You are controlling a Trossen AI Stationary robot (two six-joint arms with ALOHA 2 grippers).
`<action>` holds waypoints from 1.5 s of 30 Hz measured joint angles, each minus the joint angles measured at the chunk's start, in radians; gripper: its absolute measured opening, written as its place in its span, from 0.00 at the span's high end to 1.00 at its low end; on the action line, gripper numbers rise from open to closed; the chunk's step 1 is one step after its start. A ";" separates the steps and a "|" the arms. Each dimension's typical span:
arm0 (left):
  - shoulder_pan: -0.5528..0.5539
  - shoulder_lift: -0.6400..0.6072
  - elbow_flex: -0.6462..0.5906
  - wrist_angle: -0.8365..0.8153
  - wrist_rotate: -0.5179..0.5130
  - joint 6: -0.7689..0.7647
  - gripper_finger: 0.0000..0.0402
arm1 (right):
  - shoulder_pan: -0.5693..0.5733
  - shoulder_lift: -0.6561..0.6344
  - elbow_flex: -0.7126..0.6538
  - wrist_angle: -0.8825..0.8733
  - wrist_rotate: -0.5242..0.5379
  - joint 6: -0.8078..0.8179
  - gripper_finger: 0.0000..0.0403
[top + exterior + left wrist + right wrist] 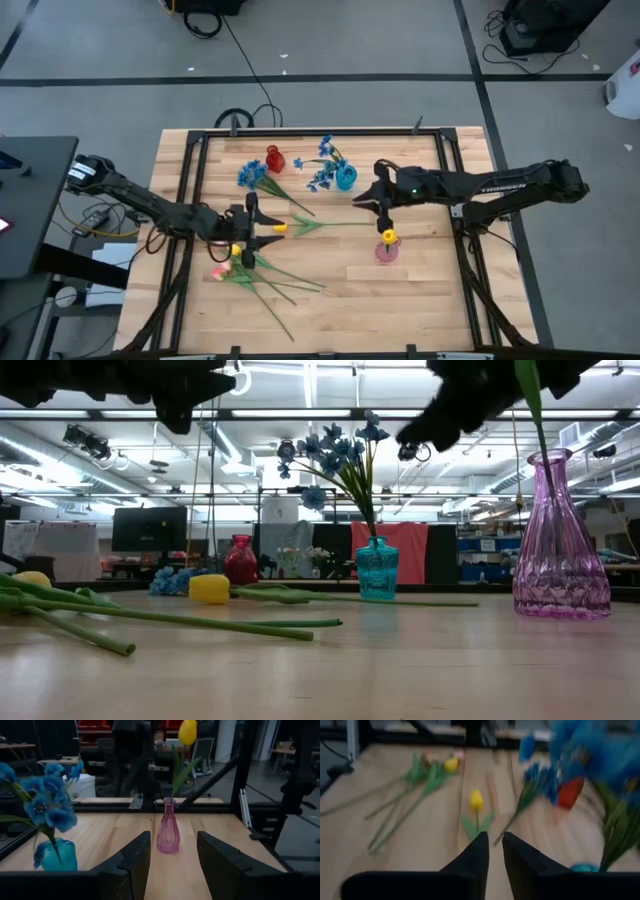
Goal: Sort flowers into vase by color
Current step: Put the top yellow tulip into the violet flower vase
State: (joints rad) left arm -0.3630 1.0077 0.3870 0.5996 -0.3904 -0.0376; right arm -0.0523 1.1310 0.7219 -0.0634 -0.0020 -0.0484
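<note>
Right gripper point(385, 220), fingers narrowly parted and empty, is already clear of the yellow tulip point(388, 237) in the pink vase point(386, 251).

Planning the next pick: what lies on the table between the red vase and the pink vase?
In the high view, a yellow tulip lies between the red vase and the pink vase, its green stem running toward the pink one.

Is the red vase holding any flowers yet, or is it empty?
Empty. The red vase stands upright with nothing rising from its neck in the high and low views; a blue spray lies on the table beside it.
</note>
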 joint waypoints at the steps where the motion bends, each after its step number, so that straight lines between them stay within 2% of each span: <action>1: 0.000 0.003 0.000 -0.005 0.000 0.000 0.58 | -0.004 0.009 -0.001 -0.013 -0.002 0.004 0.81; 7: -0.002 0.010 0.000 -0.002 0.003 0.000 0.58 | -0.055 0.035 -0.093 0.026 -0.049 0.005 0.79; 14: -0.004 0.010 0.000 -0.009 0.003 0.002 0.58 | -0.104 0.079 -0.211 0.298 -0.097 0.051 0.79; 22: -0.004 0.010 0.000 -0.026 -0.001 0.012 0.58 | -0.045 0.285 -0.222 0.564 -0.161 0.075 0.79; 31: -0.004 0.010 0.000 -0.037 -0.008 0.032 0.58 | -0.027 0.525 -0.217 0.799 -0.090 0.099 0.78; 35: -0.004 0.010 0.000 -0.046 -0.009 0.033 0.58 | -0.023 0.600 -0.216 0.861 -0.094 0.119 0.73; 39: -0.004 0.010 0.000 -0.044 -0.014 0.034 0.58 | -0.009 0.664 -0.187 0.862 -0.091 0.128 0.62; 45: -0.004 0.010 0.000 -0.049 -0.031 0.034 0.58 | 0.006 0.752 -0.142 0.863 0.013 0.101 0.49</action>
State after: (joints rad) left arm -0.3668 1.0172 0.3866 0.5502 -0.4217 -0.0036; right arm -0.0467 1.8832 0.5796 0.7996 0.0105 0.0526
